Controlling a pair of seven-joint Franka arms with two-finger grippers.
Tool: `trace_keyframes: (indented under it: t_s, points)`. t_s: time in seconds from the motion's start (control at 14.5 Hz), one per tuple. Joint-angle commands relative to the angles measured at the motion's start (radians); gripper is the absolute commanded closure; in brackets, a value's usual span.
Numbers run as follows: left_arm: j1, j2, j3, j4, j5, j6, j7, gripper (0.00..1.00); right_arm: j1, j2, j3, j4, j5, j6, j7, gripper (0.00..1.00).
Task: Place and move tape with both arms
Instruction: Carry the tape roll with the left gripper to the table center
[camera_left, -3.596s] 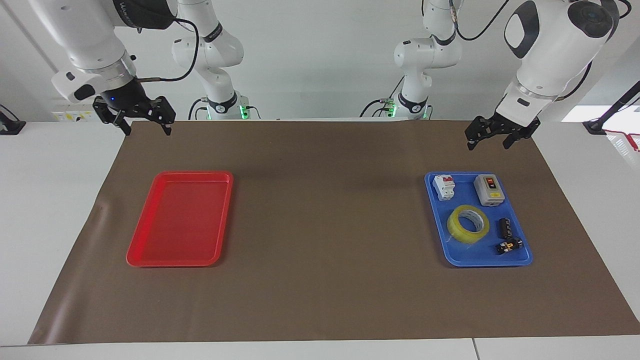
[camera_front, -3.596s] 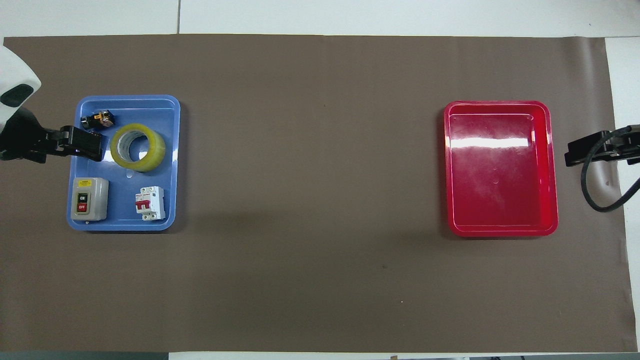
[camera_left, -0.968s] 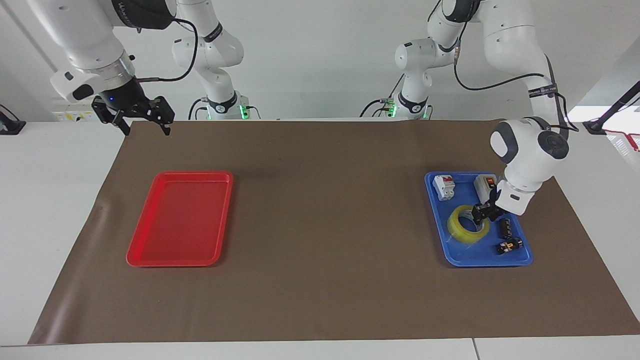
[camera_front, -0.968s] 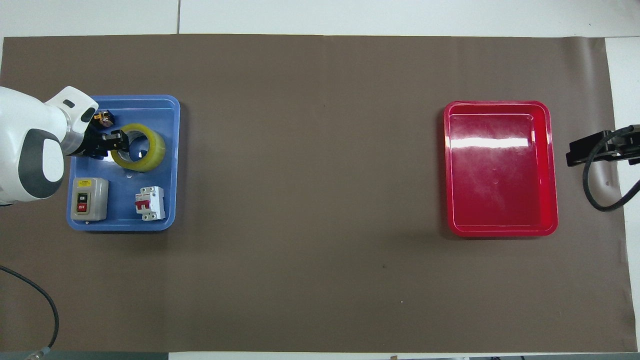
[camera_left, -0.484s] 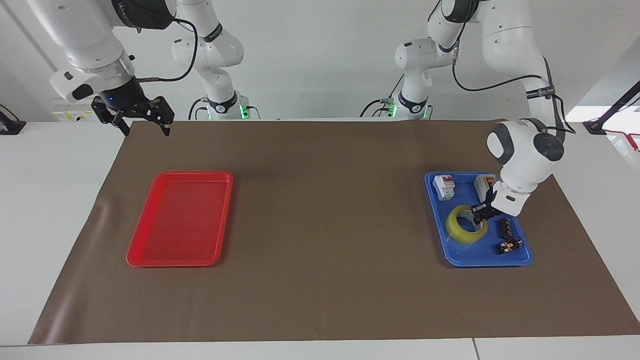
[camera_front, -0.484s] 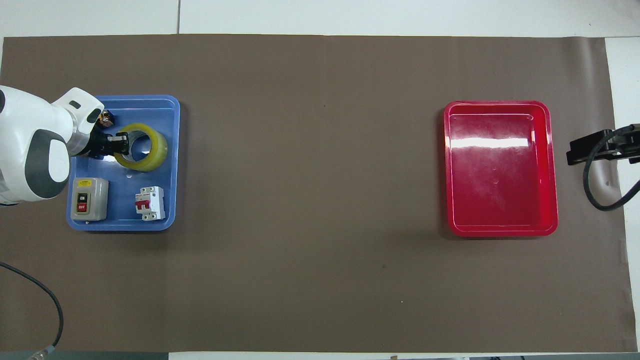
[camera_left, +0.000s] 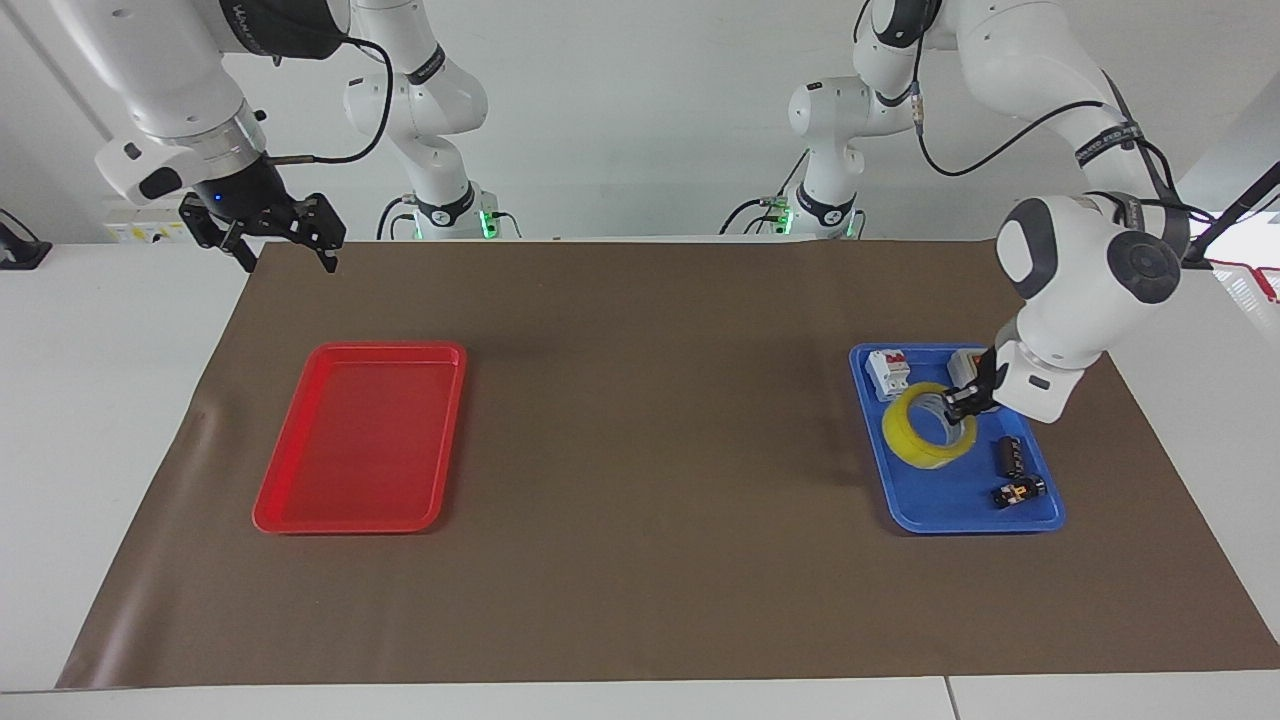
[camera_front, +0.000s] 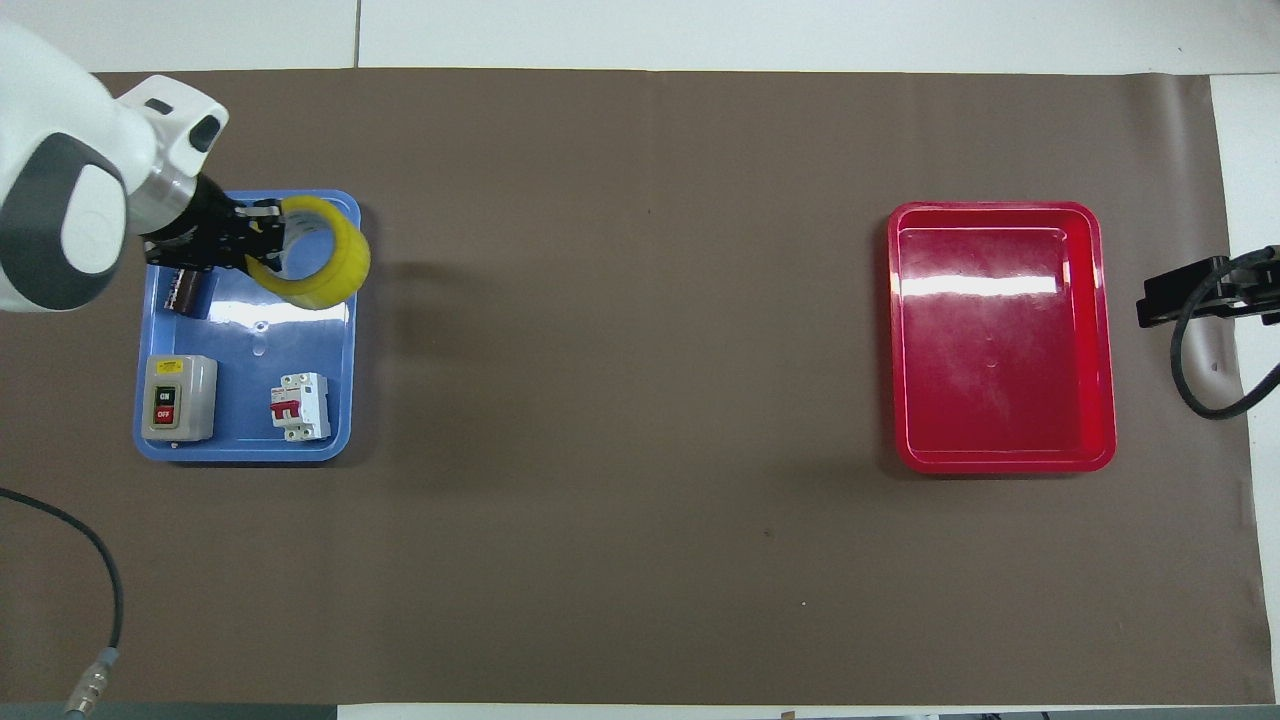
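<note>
Left jaws clamped on tape above blue tray

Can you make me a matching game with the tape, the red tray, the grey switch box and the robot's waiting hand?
Things:
1. tape
2. red tray
3. grey switch box
4. right gripper

States or places:
A. lying in the blue tray
B. waiting in the air at the right arm's end of the table
C. nothing in it
D. gripped by the left gripper over the blue tray

Pairs: 1-D, 2-C, 3-A, 4-B
</note>
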Motion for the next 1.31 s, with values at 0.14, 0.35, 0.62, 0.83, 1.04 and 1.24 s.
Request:
trace_keyframes:
  t_s: [0.14, 0.35, 0.62, 0.83, 1.04, 1.24]
  points:
    - [-0.24, 0.046, 0.011, 0.032, 0.003, 0.057, -0.32, 1.0, -0.004, -0.001, 0.0, -0.005, 0.001, 0.03, -0.002, 0.0]
    - [-0.395, 0.147, 0.014, 0.029, 0.006, 0.158, -0.493, 1.0, -0.004, -0.002, -0.002, -0.01, -0.005, 0.034, -0.007, 0.0]
    - [-0.446, 0.166, 0.014, -0.075, 0.011, 0.31, -0.59, 1.0, -0.001, -0.015, 0.0, -0.042, 0.001, 0.051, -0.004, 0.0]
    - [-0.444, 0.163, 0.014, -0.085, 0.013, 0.309, -0.59, 0.72, -0.005, -0.016, -0.002, -0.045, 0.018, 0.057, -0.008, 0.0]
    - [-0.429, 0.155, 0.019, -0.043, 0.017, 0.25, -0.584, 0.0, -0.002, -0.016, -0.002, -0.045, 0.021, 0.057, -0.007, 0.0]
    - [-0.314, 0.021, 0.019, -0.048, 0.045, 0.122, -0.468, 0.0, -0.004, -0.016, -0.002, -0.045, 0.021, 0.051, -0.01, 0.0]
